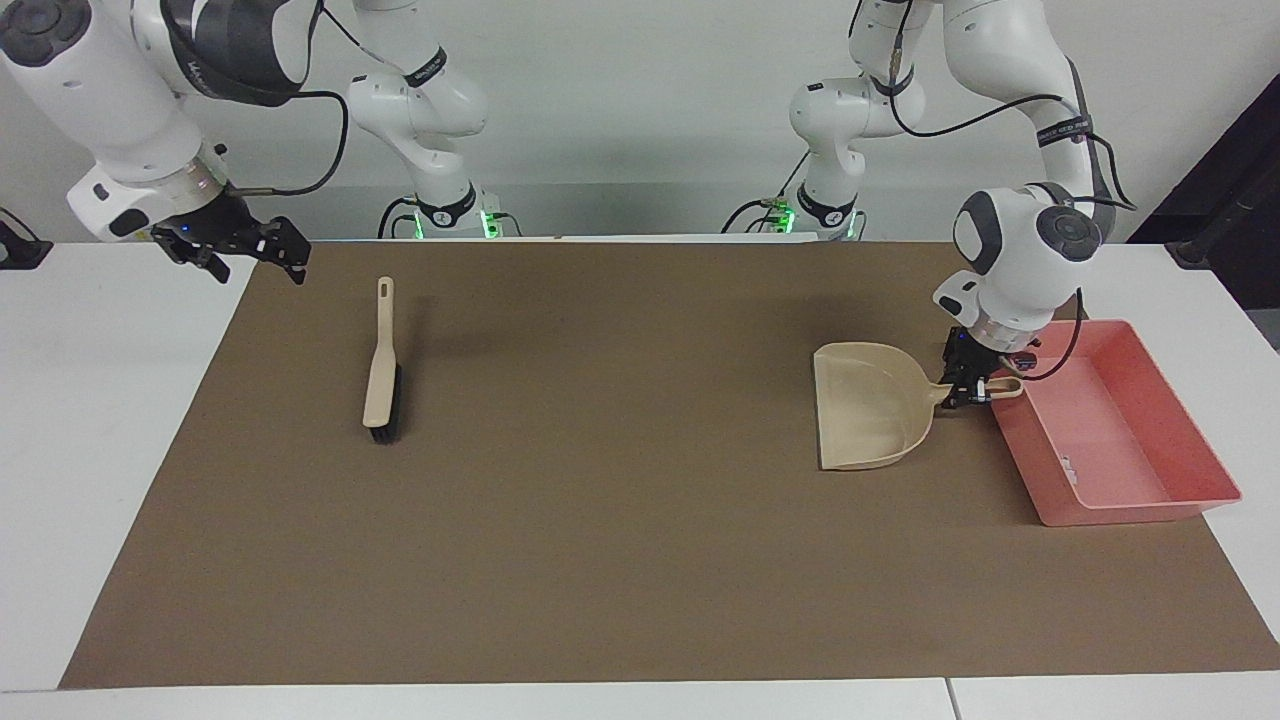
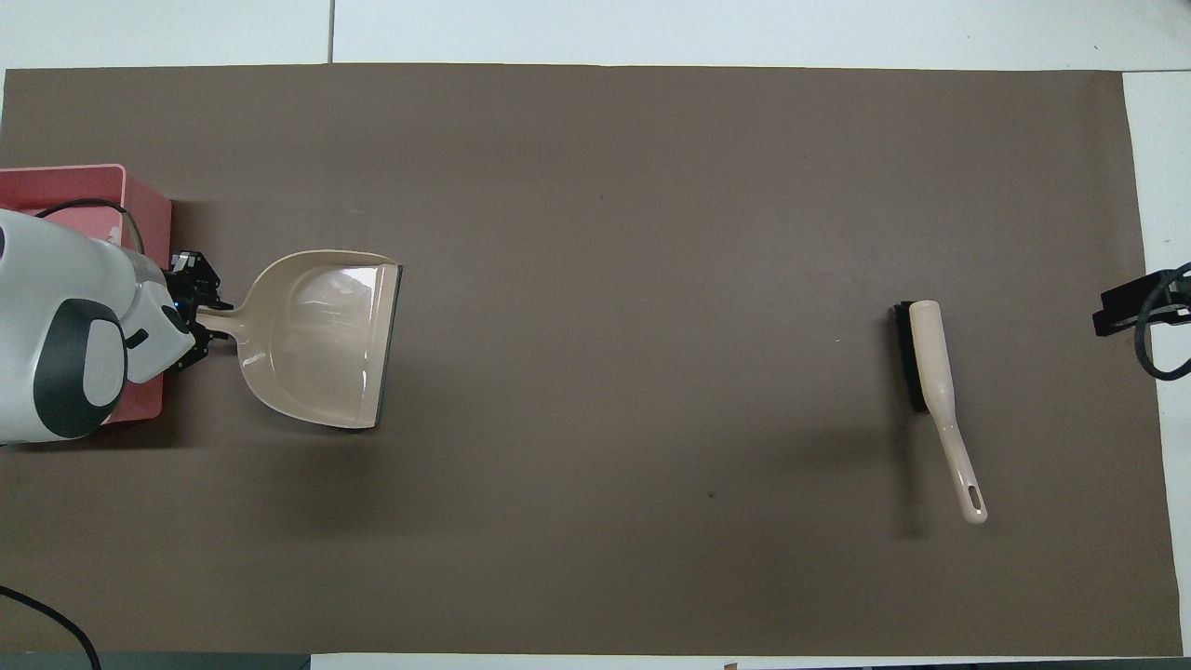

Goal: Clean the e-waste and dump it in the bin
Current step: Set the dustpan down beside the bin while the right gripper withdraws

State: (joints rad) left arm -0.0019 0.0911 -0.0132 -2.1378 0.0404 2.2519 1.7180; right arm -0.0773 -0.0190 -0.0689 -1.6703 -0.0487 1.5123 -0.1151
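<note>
Dustpan handle clamped in the left claw

The dustpan is held just beside the bin; the right claw is spread open over the counter's edge.

1. The facing view looks from high across the tabletop toward both robot bases, taking in the whole brown mat.
2. The overhead view looks steeply down from above the robots' end.
3. Both share the mat, dustpan, brush and pink bin, turned half around.
</note>
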